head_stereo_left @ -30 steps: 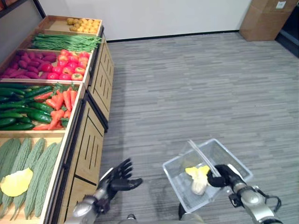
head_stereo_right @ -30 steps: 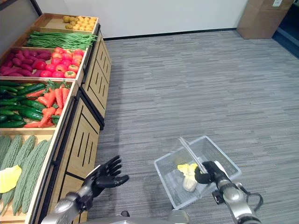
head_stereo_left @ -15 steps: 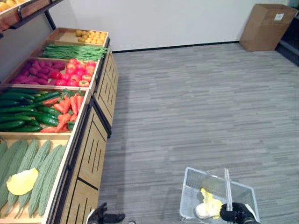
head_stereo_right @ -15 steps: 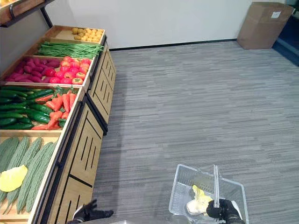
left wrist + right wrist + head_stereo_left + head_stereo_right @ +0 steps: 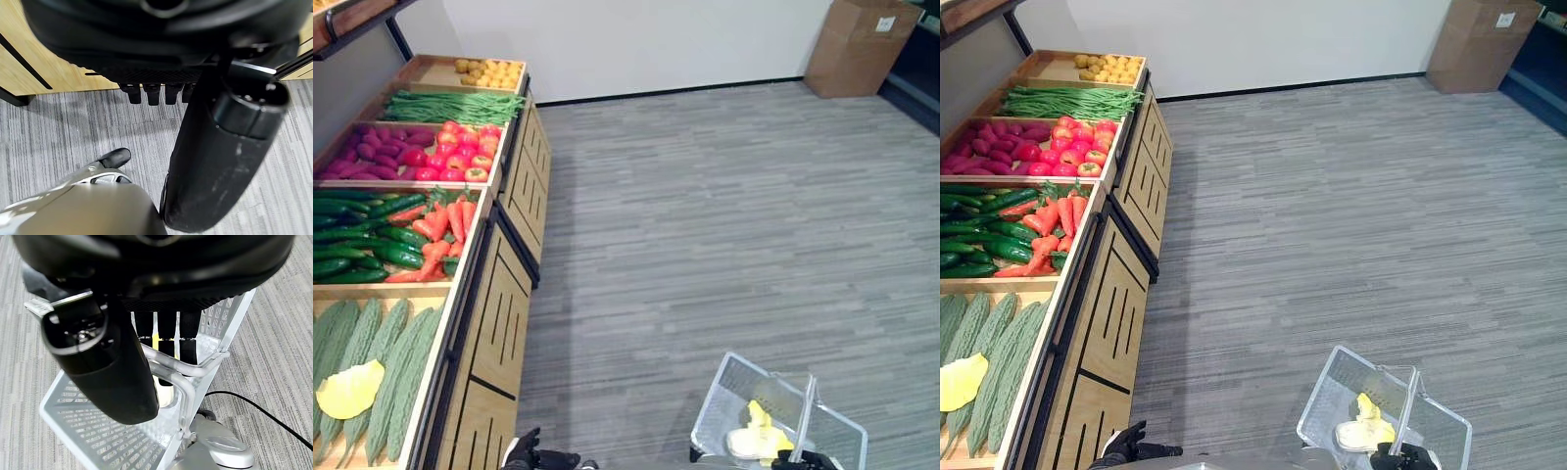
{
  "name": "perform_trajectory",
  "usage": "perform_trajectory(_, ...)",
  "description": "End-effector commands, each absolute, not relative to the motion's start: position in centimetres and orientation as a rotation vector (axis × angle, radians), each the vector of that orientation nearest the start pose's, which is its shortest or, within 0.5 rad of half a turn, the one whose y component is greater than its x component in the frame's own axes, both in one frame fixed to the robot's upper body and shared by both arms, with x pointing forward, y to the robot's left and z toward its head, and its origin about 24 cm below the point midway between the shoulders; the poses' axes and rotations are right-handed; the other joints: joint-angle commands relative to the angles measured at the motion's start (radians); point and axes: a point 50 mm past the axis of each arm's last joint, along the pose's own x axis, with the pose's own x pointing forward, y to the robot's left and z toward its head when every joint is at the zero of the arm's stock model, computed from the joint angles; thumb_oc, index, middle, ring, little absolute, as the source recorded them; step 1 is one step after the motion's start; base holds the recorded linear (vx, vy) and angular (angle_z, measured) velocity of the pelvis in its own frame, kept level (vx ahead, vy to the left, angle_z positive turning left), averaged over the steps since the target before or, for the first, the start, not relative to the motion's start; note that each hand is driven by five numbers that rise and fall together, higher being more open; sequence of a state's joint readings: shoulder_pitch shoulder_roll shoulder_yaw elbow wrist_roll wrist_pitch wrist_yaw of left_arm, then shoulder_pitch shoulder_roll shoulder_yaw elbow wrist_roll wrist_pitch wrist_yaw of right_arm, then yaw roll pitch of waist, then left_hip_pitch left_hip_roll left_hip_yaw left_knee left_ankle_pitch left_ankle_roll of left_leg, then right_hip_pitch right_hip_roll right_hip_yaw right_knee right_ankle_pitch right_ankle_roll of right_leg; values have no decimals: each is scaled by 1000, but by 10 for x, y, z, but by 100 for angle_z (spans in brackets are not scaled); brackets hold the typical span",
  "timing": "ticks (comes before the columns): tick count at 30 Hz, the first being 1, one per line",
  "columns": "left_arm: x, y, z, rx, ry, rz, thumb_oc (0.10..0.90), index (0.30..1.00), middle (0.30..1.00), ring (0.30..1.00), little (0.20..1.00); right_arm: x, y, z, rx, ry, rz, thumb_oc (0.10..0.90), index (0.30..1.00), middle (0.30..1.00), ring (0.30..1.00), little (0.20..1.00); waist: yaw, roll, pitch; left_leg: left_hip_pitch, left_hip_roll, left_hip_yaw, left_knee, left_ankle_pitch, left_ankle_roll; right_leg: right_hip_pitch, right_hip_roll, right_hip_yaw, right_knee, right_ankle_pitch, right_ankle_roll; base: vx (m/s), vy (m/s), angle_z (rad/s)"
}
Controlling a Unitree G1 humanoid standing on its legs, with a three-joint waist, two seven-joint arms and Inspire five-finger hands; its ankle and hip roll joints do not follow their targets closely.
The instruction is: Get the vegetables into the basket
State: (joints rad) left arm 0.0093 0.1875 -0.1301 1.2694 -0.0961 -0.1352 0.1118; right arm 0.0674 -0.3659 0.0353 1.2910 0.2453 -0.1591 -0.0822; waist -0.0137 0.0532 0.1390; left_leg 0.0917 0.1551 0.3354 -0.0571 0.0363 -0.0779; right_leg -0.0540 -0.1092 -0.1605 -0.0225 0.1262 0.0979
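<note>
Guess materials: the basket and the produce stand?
Basket: looks like translucent clear plastic, glossy, with perforated grid walls and a pale bar handle, which the right hand grips. Produce stand: likely light wood or veneer, matte, visible grain, with dark slots and trim.

Cardboard box (image 5: 863,45) against white wall (image 5: 636,39)

The left hand (image 5: 536,457) has dropped low beside the stand (image 5: 499,323), and the basket (image 5: 744,397) has swung nearer.

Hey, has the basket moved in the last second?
Yes. Against the wooden produce stand, the basket has shifted right, away from the stand and nearer the robot, held by the right hand.
</note>
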Motion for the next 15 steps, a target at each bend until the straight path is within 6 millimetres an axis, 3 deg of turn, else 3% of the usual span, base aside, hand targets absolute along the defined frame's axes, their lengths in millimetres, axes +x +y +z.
perform_trajectory(1,103,228,-158,297,1089,170,900,1000,1000,1000,1000,82,-304,-137,-220,1049,-439,400,300,300,300,300,4,-36,77,8,62,-71,35,28,-73,38,15,32,135,-194,5,-8,-143,19)
perform_trajectory(4,115,220,-156,285,1058,159,900,1000,1000,1000,1000,84,-302,-137,-245,1051,-399,400,300,300,300,300,13,-52,120,-100,65,-133,255,38,-85,57,18,27,144,-222,-26,18,-168,25)
perform_trajectory(5,118,219,-155,283,1049,159,900,1000,1000,1000,1000,85,-304,-136,-262,1053,-391,400,300,300,300,300,25,-54,129,-122,44,-178,263,58,-86,61,17,28,145,-226,-26,45,-52,28)
perform_trajectory(9,120,218,-155,288,1048,147,900,1000,1000,1000,1000,83,-308,-135,-273,1053,-404,400,300,300,300,300,27,-54,121,-196,33,-220,148,69,-64,87,3,20,122,-242,-13,152,38,28)
perform_trajectory(11,119,212,-157,298,1049,128,900,1000,1000,1000,1000,87,-310,-133,-296,1043,-401,400,300,300,300,300,49,-38,122,-253,57,-237,33,140,-72,126,7,28,109,-266,-1,244,132,19)
perform_trajectory(15,118,213,-157,297,1056,127,900,1000,1000,1000,1000,89,-307,-134,-293,1042,-384,400,300,300,300,300,57,-42,115,-240,58,-220,4,149,-72,181,0,59,100,-296,12,256,142,-9)
